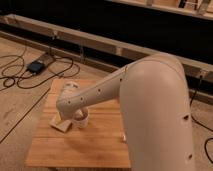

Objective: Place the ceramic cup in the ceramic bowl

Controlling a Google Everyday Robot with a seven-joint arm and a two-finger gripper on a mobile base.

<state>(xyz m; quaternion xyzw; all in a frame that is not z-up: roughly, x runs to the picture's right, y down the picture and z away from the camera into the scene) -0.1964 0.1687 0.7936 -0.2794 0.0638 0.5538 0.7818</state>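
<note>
The white ceramic cup [81,120] stands on the wooden table [95,145], left of its middle. My pale arm reaches from the right across the table, and its end [67,101] hangs just over the cup. The gripper [75,115] is under that end, right at the cup and mostly covered by the arm. The dark ceramic bowl is not in view; it may be hidden behind the arm.
A flat tan piece [61,124] lies on the table left of the cup. A small pale object [122,136] lies near the table's right side. A whitish round thing [70,86] is the wrist of the arm. Cables and a dark box [36,66] lie on the floor at left.
</note>
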